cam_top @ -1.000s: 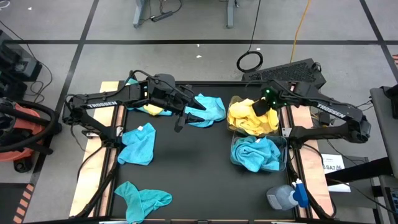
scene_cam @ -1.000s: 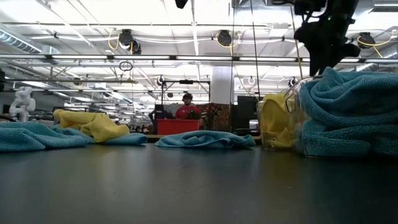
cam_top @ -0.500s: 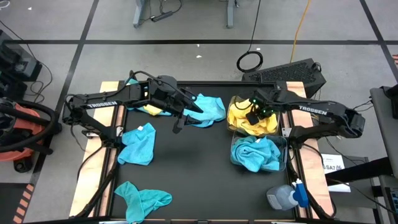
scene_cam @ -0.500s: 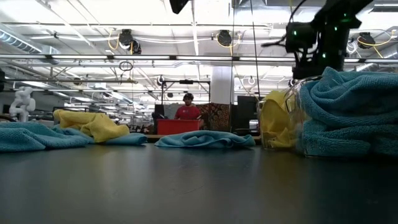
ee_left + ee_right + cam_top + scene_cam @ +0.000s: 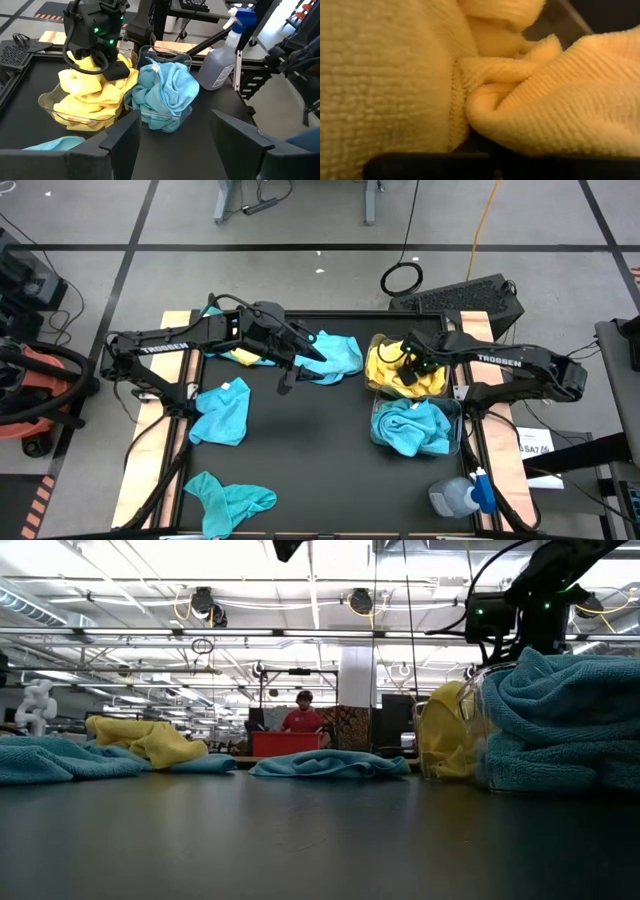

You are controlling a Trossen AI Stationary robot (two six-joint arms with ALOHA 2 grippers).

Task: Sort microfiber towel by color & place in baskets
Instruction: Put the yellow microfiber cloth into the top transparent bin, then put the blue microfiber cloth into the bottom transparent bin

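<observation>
White lettering TROSSEN along the left arm (image 5: 165,348), the same word TROSSEN on the right arm (image 5: 497,360), a paper label (image 5: 535,448) beside the bench, print too small to read

right end effector (image 5: 410,363) down in yellow-towel bin (image 5: 377,385); left end effector (image 5: 305,360) hovers (over teal towel (image 5: 335,353)).

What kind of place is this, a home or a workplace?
Most likely a robotics lab or workshop: a large hall with ceiling rails and cables, a person at a distant bench, and a keyboard lying on a grey side table.
</observation>
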